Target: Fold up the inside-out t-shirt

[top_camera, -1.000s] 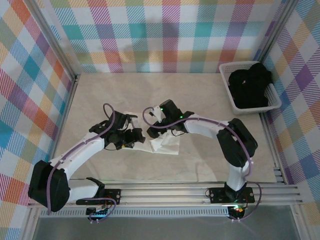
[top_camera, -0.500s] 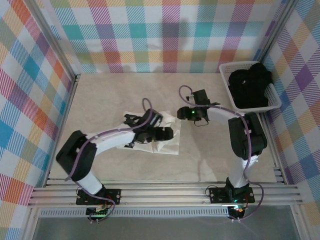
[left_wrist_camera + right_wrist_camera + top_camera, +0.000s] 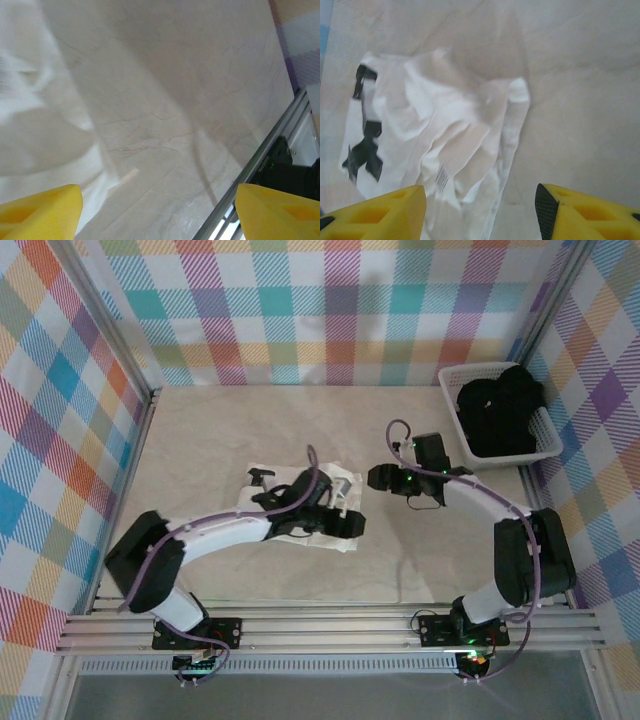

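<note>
The white t-shirt (image 3: 455, 135) lies crumpled on the desk (image 3: 220, 420), left of center. The left end effector (image 3: 159, 212) hangs at its right edge, fingers apart, empty. Right of it, the right end effector (image 3: 480, 212) is likewise apart. Far right, a basket (image 3: 455, 435) holds a black garment (image 3: 500, 415).

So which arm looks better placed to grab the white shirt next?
Probably left: the left gripper hangs open over the edge of the t-shirt, while the right gripper, also open, sits over bare table.
</note>
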Controlling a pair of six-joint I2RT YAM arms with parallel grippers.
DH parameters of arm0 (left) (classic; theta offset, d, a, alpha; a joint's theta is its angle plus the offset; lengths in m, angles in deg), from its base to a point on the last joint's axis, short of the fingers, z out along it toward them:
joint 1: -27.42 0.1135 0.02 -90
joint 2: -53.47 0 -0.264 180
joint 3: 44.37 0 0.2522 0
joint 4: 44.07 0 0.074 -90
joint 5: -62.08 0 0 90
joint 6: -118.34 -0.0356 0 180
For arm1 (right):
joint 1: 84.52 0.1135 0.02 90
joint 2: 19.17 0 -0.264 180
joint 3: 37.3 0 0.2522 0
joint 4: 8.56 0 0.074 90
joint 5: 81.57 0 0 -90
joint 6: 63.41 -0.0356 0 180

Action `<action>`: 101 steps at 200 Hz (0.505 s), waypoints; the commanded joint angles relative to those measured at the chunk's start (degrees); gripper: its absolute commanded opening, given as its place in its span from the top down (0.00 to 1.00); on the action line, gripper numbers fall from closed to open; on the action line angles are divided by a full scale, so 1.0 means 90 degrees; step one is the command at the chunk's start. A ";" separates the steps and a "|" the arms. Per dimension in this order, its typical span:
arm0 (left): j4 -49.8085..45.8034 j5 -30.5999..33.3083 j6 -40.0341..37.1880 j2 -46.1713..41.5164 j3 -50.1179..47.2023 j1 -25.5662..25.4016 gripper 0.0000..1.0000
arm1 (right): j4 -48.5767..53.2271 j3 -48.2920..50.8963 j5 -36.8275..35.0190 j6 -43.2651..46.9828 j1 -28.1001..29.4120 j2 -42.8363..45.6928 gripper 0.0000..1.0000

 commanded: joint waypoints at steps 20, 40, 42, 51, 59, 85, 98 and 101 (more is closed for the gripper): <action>-0.0479 0.0519 0.0644 -0.0107 -0.0244 0.1033 0.23 | -0.0317 -0.0519 0.0142 0.0129 0.0649 -0.0452 0.44; -0.0506 0.0573 0.0702 0.0166 -0.0206 0.1024 0.25 | -0.0464 -0.1145 0.0275 0.0051 0.0942 -0.1147 0.52; -0.0508 0.0588 0.0718 0.0199 -0.0204 0.1016 0.25 | -0.0463 -0.1226 0.0290 0.0043 0.0965 -0.1219 0.52; -0.0452 0.0592 0.0772 0.0309 -0.0240 0.0985 0.26 | -0.0514 -0.1478 0.0339 -0.0050 0.1055 -0.1563 0.55; -0.0280 0.0541 0.0785 0.0379 -0.0332 0.0918 0.27 | -0.0647 -0.1636 0.0367 -0.0229 0.1079 -0.1853 0.57; 0.0428 0.0626 0.0628 0.0555 -0.0572 0.0429 0.27 | -0.0292 -0.2425 0.0073 -0.0323 0.1056 -0.2824 0.63; 0.0685 0.0634 0.0482 0.0791 -0.0556 0.0190 0.27 | 0.0159 -0.2729 -0.0350 -0.0355 0.0996 -0.3125 0.66; 0.0720 0.0643 0.0475 0.0852 -0.0548 0.0137 0.27 | 0.0215 -0.2749 -0.0420 -0.0378 0.0957 -0.3165 0.66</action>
